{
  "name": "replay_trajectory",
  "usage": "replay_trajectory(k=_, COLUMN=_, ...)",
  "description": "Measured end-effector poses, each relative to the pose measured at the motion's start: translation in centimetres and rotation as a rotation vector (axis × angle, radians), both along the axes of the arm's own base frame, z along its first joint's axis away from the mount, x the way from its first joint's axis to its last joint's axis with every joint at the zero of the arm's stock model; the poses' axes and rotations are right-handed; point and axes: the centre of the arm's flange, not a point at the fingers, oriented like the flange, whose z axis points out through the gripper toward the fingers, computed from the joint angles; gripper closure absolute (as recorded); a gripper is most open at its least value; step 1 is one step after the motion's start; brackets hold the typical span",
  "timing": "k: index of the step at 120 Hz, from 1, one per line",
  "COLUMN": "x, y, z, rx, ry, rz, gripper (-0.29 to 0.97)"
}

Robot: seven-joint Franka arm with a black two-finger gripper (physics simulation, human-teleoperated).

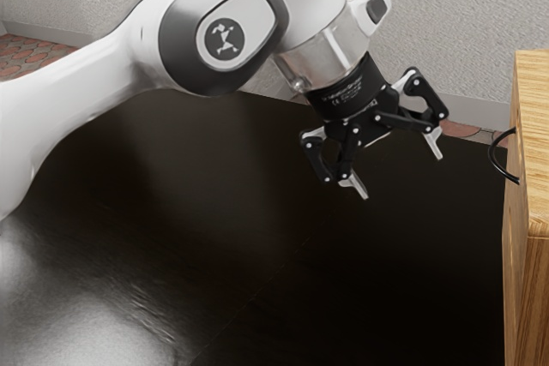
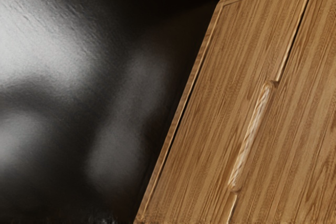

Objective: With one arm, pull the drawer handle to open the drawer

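- The pincer (image 1: 396, 165) hangs spread wide above the dark bench (image 1: 214, 280) with nothing between its fingers. It tilts toward the wooden cabinet (image 1: 527, 212) at the exterior view's right, a lean that likely lines it up for a reach at the cabinet's face.
- It is near the cabinet but apart from it, so the pull has not begun.
- In the wrist view the drawer handle (image 2: 251, 136) is a long, rounded bar of the same wood as the drawer front (image 2: 236, 66) it lies along, ahead of the hand.
- The drawer front looks flush with the panel beside it (shut, as far as I can judge).
- A thin dark loop (image 1: 501, 157) juts from the cabinet's face; I cannot tell what it is.
- The cabinet has a striped, matt, honey-coloured grain; the bench is glossy black with soft reflections; the arm (image 1: 103, 83) has a smooth white shell.
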Motion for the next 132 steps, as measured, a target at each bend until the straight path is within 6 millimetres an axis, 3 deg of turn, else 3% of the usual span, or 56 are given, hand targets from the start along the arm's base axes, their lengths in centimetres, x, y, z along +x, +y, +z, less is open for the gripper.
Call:
replay_trajectory(k=42, x=0.3, y=-1.0, z=0.1, rx=-0.047, ry=-0.036, rz=-0.041, gripper=0.00)
replay_trajectory(k=67, x=0.8, y=-2.3, z=-1.1, rx=-0.042, ry=-0.047, rz=-0.090, gripper=0.00)
replay_trajectory(k=132, x=1.2, y=-3.1, z=-1.6, rx=-0.086, ry=-0.062, rz=-0.139, gripper=0.00)
